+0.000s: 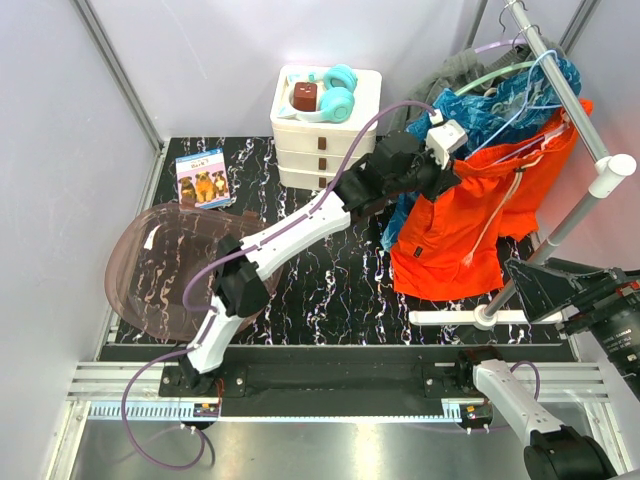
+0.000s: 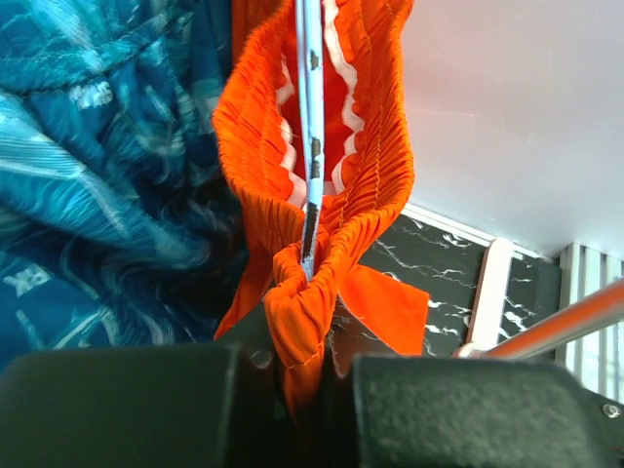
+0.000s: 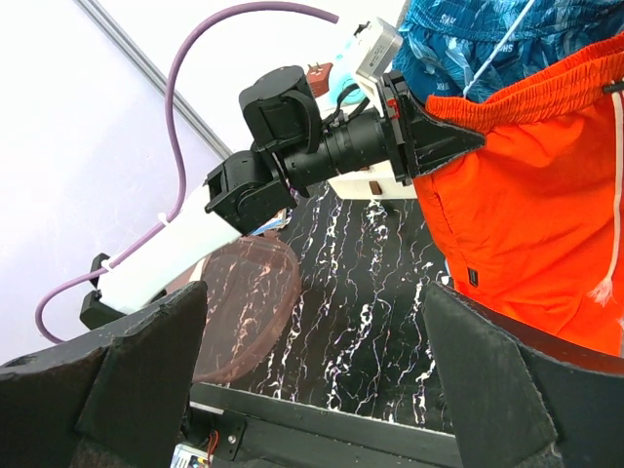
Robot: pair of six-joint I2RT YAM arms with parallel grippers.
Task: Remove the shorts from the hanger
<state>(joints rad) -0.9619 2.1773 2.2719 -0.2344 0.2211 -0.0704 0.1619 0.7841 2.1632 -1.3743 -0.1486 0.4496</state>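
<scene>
Black, white-veined worktop (image 1: 330,290) carries the whole scene. Nearest, between 3 and 4 o'clock, the right pincer (image 1: 545,285) hangs with its jaws spread wide and apart from the cloth, just beside the rack's white foot (image 1: 470,318). At 9 o'clock lies a brown translucent tub (image 1: 150,270).

The left arm stretches from 7 o'clock toward 2 o'clock. There the left pincer (image 2: 312,366) is clamped on the gathered waistband of the orange shorts (image 2: 370,146), with the fabric bunched between its fingers. A pale hanger wire (image 2: 309,117) runs down through that waistband.

The orange shorts hang from the rack at 3 o'clock, their white drawstring (image 1: 497,215) dangling down the front. Behind them, and touching them, hang the blue patterned shorts (image 1: 500,105). The grey shorts (image 1: 450,70) are farthest back, at 1 o'clock, under the slanted rail (image 1: 560,80).

At 10 o'clock a booklet (image 1: 203,178) with dogs on its cover lies flat. At 12 o'clock stands a white drawer unit (image 1: 325,140), with teal headphones (image 1: 338,90) and a brown block (image 1: 305,96) on top.
</scene>
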